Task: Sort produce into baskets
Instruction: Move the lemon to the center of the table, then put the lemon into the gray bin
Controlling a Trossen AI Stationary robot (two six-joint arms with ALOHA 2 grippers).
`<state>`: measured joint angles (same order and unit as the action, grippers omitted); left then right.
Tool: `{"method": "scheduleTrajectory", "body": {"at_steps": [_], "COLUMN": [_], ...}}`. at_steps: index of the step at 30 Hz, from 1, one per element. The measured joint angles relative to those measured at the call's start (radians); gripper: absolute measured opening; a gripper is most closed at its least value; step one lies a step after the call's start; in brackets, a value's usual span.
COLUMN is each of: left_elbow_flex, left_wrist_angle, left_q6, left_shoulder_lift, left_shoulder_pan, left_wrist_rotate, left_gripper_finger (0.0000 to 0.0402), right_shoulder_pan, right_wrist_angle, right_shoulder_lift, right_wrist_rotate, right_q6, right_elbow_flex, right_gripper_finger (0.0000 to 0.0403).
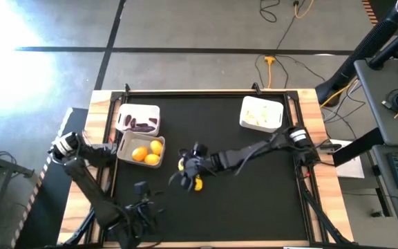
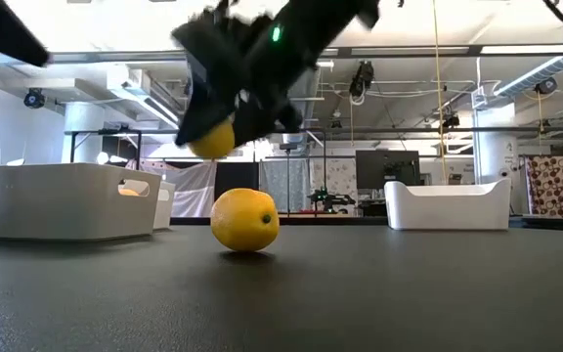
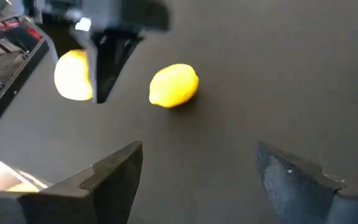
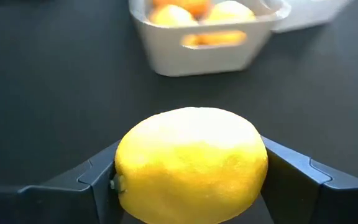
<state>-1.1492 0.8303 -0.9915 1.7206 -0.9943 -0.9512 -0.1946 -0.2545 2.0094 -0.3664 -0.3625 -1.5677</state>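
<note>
My right gripper (image 1: pixel 185 166) hangs over the middle of the black mat, shut on a yellow lemon (image 4: pixel 191 165), which also shows in the low view as the lifted lemon (image 2: pixel 211 140). A second lemon (image 1: pixel 197 184) lies on its side on the mat just beside it. My left gripper (image 3: pixel 197 152) is open with nothing between its fingers, and hovers near the mat's near left part (image 1: pixel 142 190), facing the loose lemon (image 3: pixel 174 85). Three white baskets stand on the mat. One holds orange fruit, one purple pieces (image 1: pixel 138 119), one white bulbs (image 1: pixel 261 114). My right gripper pinches the lemon between its two fingers (image 4: pixel 101 183), which sit at the lemon's two narrow ends; the stem nub (image 4: pixel 113 183) lies against one finger. The fingers slant down from the table's right side. The lemon is lifted clear of the mat (image 2: pixel 211 140).
The orange-fruit basket (image 4: pixel 210 43) stands ahead of my right gripper, toward the table's left. The purple-piece basket is behind it, at the far left. The mat between the baskets and toward the near right is bare. Wooden table edges frame the mat (image 1: pixel 309 207).
</note>
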Motion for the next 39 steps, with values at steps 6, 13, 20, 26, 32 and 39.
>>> {"method": "scheduleTrajectory", "body": {"at_steps": [6, 13, 20, 26, 32, 39], "left_elbow_flex": [0.0, 0.0, 0.0, 0.0, 0.014, 0.015], "left_wrist_angle": [0.035, 0.04, 0.05, 0.043, -0.001, -0.134], "left_q6": [-0.05, -0.05, -0.034, 0.079, 0.286, 0.613], "left_shoulder_lift": [-0.001, -0.001, 0.0, 0.0, 0.001, 0.0], "left_shoulder_pan": [-0.039, -0.037, 0.019, 0.148, 0.363, 0.581], "left_wrist_rotate": [0.0, -0.03, -0.029, 0.04, 0.181, 0.428], "left_gripper_finger": [0.029, 0.029, 0.029, 0.029, 0.029, 0.029], "right_shoulder_pan": [0.041, 0.051, 0.032, -0.031, -0.146, -0.268], "right_wrist_angle": [-0.005, -0.018, -0.126, -0.178, -0.263, -0.447], "right_shoulder_lift": [0.061, 0.103, 0.011, -0.093, -0.126, -0.135], "right_wrist_rotate": [0.007, 0.058, 0.059, 0.05, -0.043, -0.093], "right_q6": [-0.03, -0.109, -0.098, -0.085, -0.069, -0.176], "right_elbow_flex": [0.001, 0.002, -0.014, -0.015, -0.015, -0.012], "right_gripper_finger": [0.0314, 0.0346, 0.036, 0.0361, 0.0361, 0.0361]}}
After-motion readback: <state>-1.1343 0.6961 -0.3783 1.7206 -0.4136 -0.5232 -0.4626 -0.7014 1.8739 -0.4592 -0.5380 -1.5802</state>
